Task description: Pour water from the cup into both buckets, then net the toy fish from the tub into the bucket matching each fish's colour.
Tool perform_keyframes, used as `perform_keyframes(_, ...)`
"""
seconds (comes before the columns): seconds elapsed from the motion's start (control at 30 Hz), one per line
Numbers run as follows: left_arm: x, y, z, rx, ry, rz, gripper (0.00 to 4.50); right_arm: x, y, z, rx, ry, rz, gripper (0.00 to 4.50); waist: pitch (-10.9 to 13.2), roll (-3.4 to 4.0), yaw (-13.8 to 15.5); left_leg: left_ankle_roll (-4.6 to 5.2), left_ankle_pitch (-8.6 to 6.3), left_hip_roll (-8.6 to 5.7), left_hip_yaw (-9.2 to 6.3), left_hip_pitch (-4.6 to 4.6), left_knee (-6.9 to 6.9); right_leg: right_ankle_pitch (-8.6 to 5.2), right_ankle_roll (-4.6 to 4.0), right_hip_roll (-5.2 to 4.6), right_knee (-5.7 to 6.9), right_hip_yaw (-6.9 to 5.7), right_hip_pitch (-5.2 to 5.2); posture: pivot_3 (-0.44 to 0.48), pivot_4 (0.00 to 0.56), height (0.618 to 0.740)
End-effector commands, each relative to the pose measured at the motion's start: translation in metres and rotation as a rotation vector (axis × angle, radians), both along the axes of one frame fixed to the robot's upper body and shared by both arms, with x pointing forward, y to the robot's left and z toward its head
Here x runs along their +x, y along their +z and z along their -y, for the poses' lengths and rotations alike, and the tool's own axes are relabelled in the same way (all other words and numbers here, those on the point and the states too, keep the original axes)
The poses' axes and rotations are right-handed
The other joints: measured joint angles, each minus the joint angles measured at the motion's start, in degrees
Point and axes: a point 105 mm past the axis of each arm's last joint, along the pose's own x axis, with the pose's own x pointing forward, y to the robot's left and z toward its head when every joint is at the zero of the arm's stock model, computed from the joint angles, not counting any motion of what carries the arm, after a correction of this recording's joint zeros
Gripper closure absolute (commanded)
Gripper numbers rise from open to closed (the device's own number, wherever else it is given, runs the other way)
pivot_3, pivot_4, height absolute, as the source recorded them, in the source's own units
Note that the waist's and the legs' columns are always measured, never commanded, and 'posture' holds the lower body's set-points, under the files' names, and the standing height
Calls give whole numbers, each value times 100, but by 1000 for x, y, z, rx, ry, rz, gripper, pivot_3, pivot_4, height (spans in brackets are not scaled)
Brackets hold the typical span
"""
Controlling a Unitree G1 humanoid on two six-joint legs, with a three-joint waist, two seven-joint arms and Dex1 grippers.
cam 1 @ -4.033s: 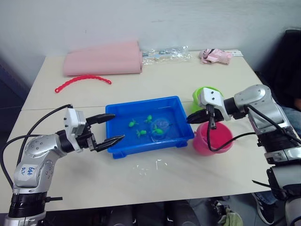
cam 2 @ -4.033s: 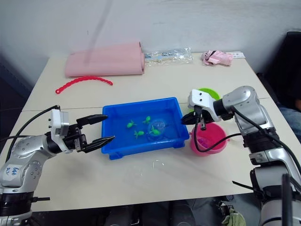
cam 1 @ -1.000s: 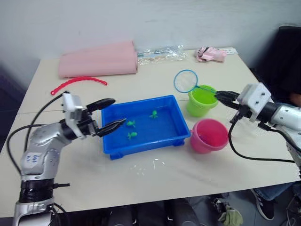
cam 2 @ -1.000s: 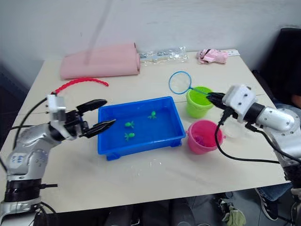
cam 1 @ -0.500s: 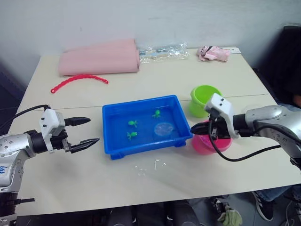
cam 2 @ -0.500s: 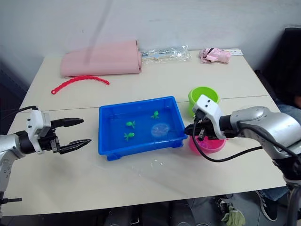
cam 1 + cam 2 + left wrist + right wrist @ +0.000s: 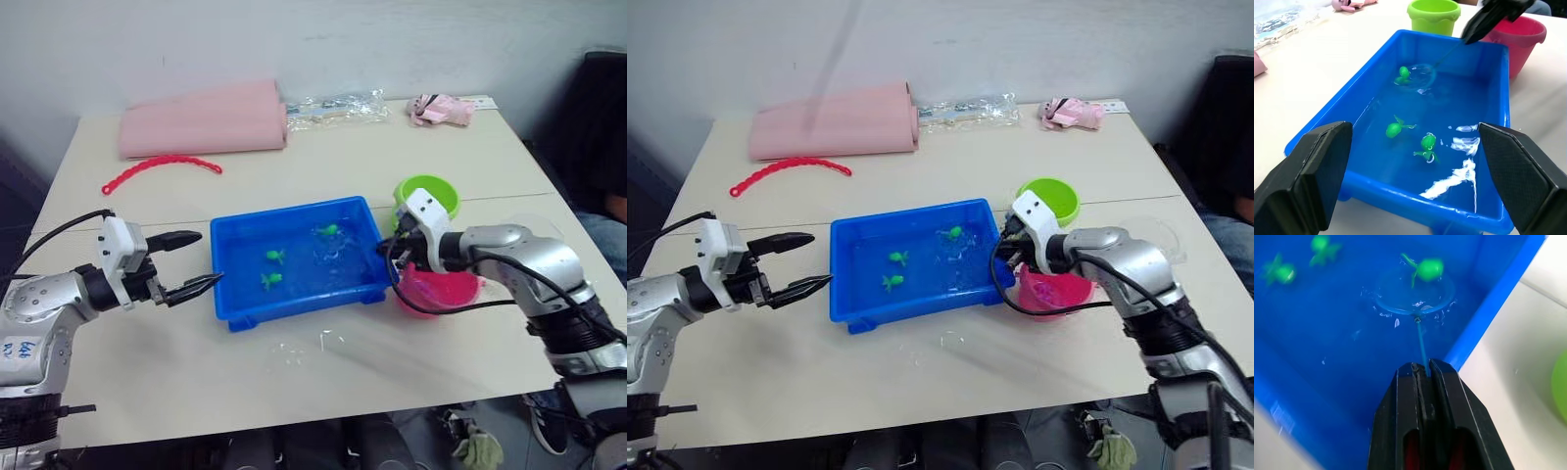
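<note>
1. Blue plastic tub (image 7: 235,302) sits near the middle of the table (image 7: 323,162), holding water and three green toy fish (image 7: 1396,129).
2. Two of the fish float close together toward the tub's left-front part; the third (image 7: 1428,268) lies at the far right end, at the rim of the net (image 7: 1414,293).
3. Net hoop is dipped in the water near the tub's far right corner, its thin handle running up to the right gripper (image 7: 1421,368).
4. Right gripper has its two black fingers pressed together on the net handle, above the tub's right rim.
5. Left gripper (image 7: 193,262) hovers just off the tub's left edge with its fingers spread apart, holding nothing.
6. Lime green bucket (image 7: 434,192) stands beyond the tub's right end; the hot pink bucket (image 7: 454,292) stands nearer the front edge, partly behind the right arm.
7. Something pink seems to lie inside the pink bucket, though it is too blurred to name.
8. At the table's far edge lie a pink roll (image 7: 201,119), a clear plastic bag (image 7: 333,102) and a red beaded strip (image 7: 162,170).
</note>
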Motion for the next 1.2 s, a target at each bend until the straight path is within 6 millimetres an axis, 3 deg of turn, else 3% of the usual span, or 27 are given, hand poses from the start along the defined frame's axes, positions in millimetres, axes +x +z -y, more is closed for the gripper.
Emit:
perform_keyframes(0.03,0,9,7,-4,-25,37,31,2,10,0,46,6,96,4500,-1,-1,12,0,0,0,-2,0,-1,0,0,0,2,-2,1,0,150,740)
perform_keyframes(0.23,1,9,9,-9,-37,36,31,-16,11,1,61,111,177,4500,-1,-1,8,2,0,-2,-1,-1,-3,1,2,2,6,-2,2,0,150,740)
perform_keyframes(0.37,3,13,12,-33,-55,47,31,-32,18,13,83,127,210,4500,-1,-2,11,2,2,-1,-2,0,-2,1,2,4,5,-2,1,0,150,740)
perform_keyframes(0.8,18,29,28,-109,-135,89,31,-79,61,57,153,49,420,4500,-3,-5,28,2,8,-4,-6,4,1,1,2,7,1,-2,5,0,150,740)
perform_keyframes(0.93,26,37,41,-153,-170,95,31,-83,72,82,112,-27,501,4500,-3,-7,41,4,10,-11,-7,5,4,2,4,7,2,-2,9,0,150,740)
perform_keyframes(1.03,29,44,55,-203,-213,87,31,-75,76,113,51,-149,545,4500,-4,-8,39,8,14,-20,-8,8,7,4,8,3,4,1,12,0,150,740)
perform_keyframes(1.2,33,49,70,-245,-242,68,31,-63,73,139,-16,-238,572,4500,-4,-9,35,10,16,-23,-9,9,13,6,10,2,6,2,15,0,150,740)
